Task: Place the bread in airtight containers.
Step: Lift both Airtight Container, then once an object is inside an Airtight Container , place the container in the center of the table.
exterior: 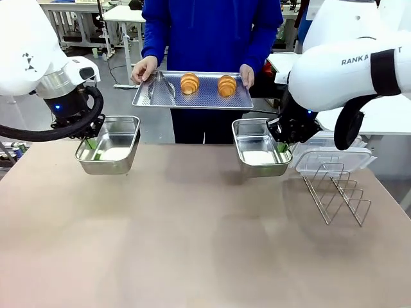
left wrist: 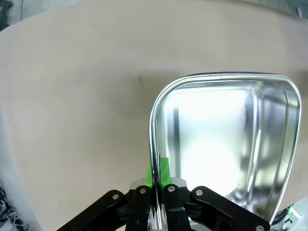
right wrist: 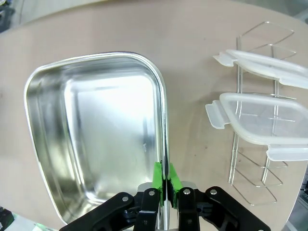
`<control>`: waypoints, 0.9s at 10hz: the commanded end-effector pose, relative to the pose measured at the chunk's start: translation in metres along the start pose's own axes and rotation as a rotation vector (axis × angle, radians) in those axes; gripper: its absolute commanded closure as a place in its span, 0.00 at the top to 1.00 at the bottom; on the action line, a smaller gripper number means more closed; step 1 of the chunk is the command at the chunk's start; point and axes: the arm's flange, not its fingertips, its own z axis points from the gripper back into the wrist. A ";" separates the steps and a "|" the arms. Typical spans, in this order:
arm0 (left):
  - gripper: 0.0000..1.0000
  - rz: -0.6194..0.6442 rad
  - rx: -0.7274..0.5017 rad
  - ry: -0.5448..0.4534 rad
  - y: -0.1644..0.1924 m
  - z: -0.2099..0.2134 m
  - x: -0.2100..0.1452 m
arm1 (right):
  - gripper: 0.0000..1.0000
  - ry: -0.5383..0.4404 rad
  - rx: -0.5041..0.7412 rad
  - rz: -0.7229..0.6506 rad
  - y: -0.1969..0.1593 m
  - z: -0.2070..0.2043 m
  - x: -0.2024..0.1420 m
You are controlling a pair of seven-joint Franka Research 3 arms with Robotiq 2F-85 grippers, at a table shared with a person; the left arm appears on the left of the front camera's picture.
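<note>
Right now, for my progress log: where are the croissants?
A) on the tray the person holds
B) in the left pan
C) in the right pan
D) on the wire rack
A: both croissants sit on the tray that the person holds; the left pan and the right pan are empty.

Two croissants [exterior: 189,83] [exterior: 227,85] on tray [exterior: 205,100], two empty lidless pans [exterior: 106,165] [exterior: 263,168]

The left arm [exterior: 22,48] and right arm [exterior: 334,70] had glossy white shells; the right carried dark lettering and a black band, the left a black cable [exterior: 32,133]. The left claw [left wrist: 157,171] and right claw [right wrist: 165,173] were black with silver screws and green pads [right wrist: 157,175]. The person [exterior: 212,32] wore a blue long-sleeved top
</note>
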 end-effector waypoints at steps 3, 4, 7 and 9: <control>0.00 -0.006 0.003 -0.009 0.000 0.003 0.001 | 0.00 -0.010 -0.012 -0.014 0.002 0.002 0.000; 0.00 -0.006 0.003 -0.009 0.000 0.003 0.001 | 0.00 -0.010 -0.012 -0.014 0.002 0.002 0.000; 0.00 -0.006 0.003 -0.009 0.000 0.003 0.001 | 0.00 -0.010 -0.012 -0.014 0.002 0.002 0.000; 0.00 -0.006 0.003 -0.009 0.000 0.003 0.001 | 0.00 -0.010 -0.012 -0.014 0.002 0.002 0.000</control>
